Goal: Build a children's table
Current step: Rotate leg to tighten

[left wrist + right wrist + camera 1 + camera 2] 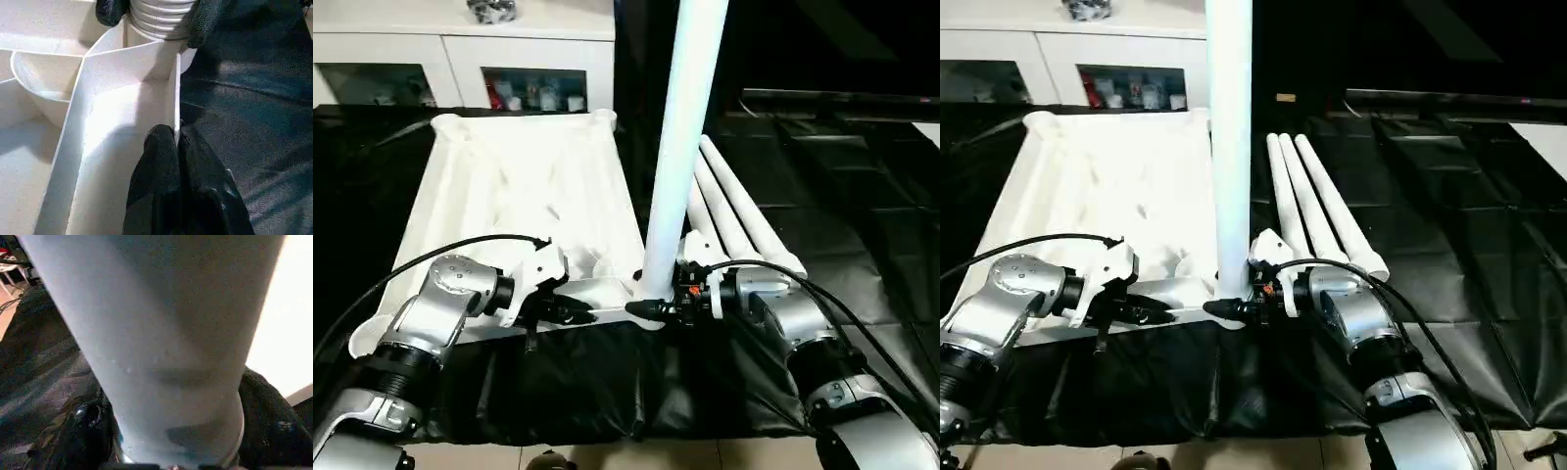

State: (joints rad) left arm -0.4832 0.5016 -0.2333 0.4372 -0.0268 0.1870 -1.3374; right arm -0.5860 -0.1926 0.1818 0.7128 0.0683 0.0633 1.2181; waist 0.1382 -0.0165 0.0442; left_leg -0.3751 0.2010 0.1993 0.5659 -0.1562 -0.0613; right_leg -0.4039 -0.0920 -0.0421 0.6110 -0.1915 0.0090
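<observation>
Upside-down table top [519, 186] lying on the black cloth [862, 245], one leg [680, 147] standing upright in its near corner socket with right gripper [651, 309] clasping its base, left gripper [582, 313] pinched shut on the near rim, three loose legs [739, 211] lying beside.

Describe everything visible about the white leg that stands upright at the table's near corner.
The upright leg is a long, smooth, round white tube that looks like plastic. It stands nearly vertical, and its ribbed lower end enters the corner socket of the upturned tabletop. The right gripper has its black fingers around the leg's base.
</observation>
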